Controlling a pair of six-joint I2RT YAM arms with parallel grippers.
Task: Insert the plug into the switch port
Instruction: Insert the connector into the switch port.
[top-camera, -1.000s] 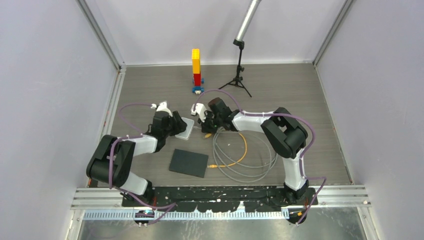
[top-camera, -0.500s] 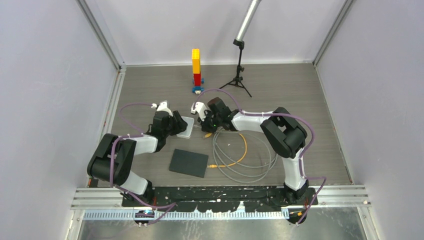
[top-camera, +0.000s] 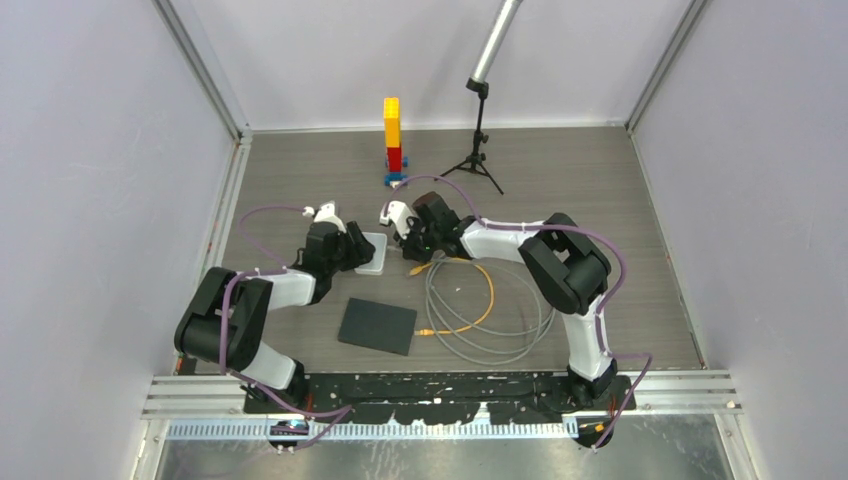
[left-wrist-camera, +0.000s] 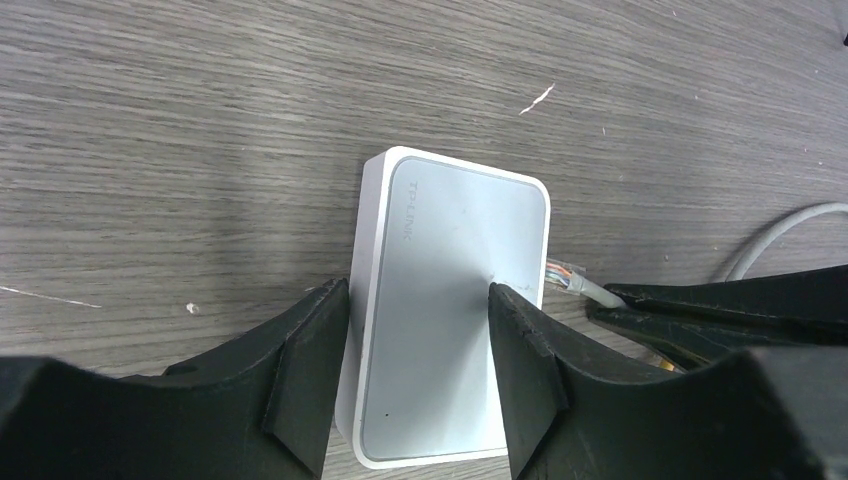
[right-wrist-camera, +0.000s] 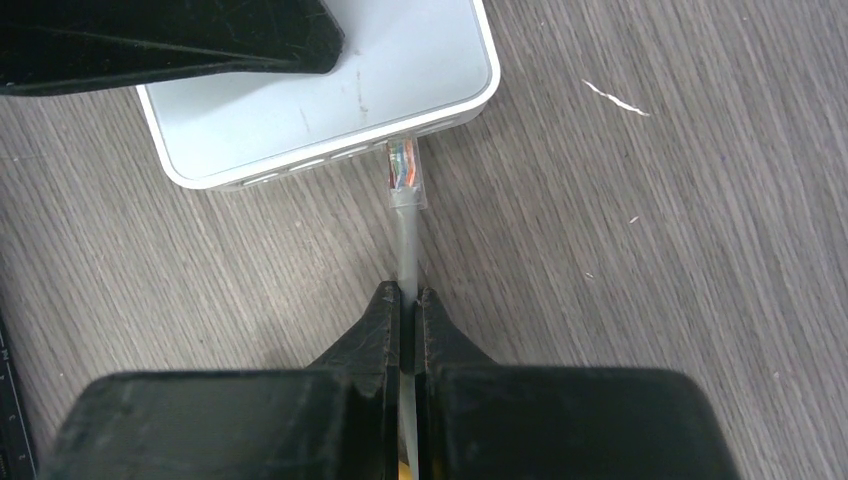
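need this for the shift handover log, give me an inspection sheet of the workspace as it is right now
surface: grey wood-grain table, small white specks
job's things: white switch on table; plug tip at its port side, not seated
clutter: dark pad, brick tower, tripod
pincers: left pincer half open across switch; right pincer shut on grey cable behind plug
cables: grey coil and orange lead on table
surroundings: plain pale walls

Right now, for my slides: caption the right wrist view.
Right gripper pinches grey cable, plug tip at the white switch's side.
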